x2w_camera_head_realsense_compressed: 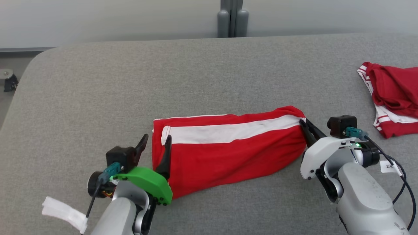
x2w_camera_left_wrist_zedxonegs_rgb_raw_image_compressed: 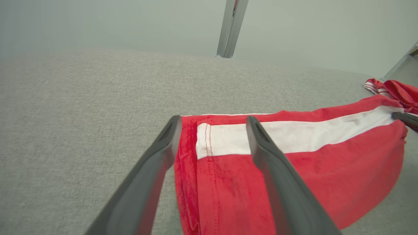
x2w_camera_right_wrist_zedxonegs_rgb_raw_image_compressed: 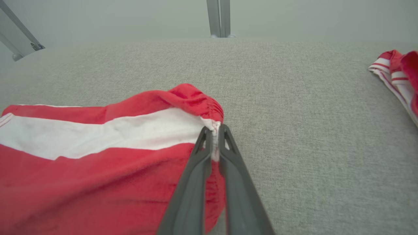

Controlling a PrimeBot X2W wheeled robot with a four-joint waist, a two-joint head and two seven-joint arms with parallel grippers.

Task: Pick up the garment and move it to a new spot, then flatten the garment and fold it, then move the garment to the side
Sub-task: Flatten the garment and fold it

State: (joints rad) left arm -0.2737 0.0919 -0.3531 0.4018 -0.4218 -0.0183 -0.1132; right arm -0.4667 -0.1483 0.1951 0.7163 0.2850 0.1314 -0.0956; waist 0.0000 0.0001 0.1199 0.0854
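2 claws frame the red garment (x2w_camera_head_realsense_compressed: pixel 228 150), which lies stretched lengthwise on the grey padded table (x2w_camera_head_realsense_compressed: pixel 130 91), in the near middle of it, with its broad white stripe (x2w_camera_head_realsense_compressed: pixel 228 132) facing up and running from end to end.

My right claw (x2w_camera_head_realsense_compressed: pixel 305 125) is pressed together on the garment's right end. In the right wrist view, its 2 dark fingers pinch the gathered, puckered edge where the white stripe finishes, with a sliver of cloth showing between the tips.

My left claw (x2w_camera_head_realsense_compressed: pixel 156 145) is spread wide at the opposite end. In the left wrist view, 1 finger sits just outside the stitched hem over bare grey fabric, and the other finger lies over the cloth, crossing the white stripe. So the hem edge runs between my fingers, but nothing is gripped there. The tips are clear of the table surface.

1 more red-and-white garment (x2w_camera_head_realsense_compressed: pixel 393 98) lies crumpled at the far right of the table, well apart from the first. 1 white tag (x2w_camera_head_realsense_compressed: pixel 63 213) hangs off my left forearm. 1 grey post (x2w_camera_head_realsense_compressed: pixel 232 19) stands behind the table's far edge.
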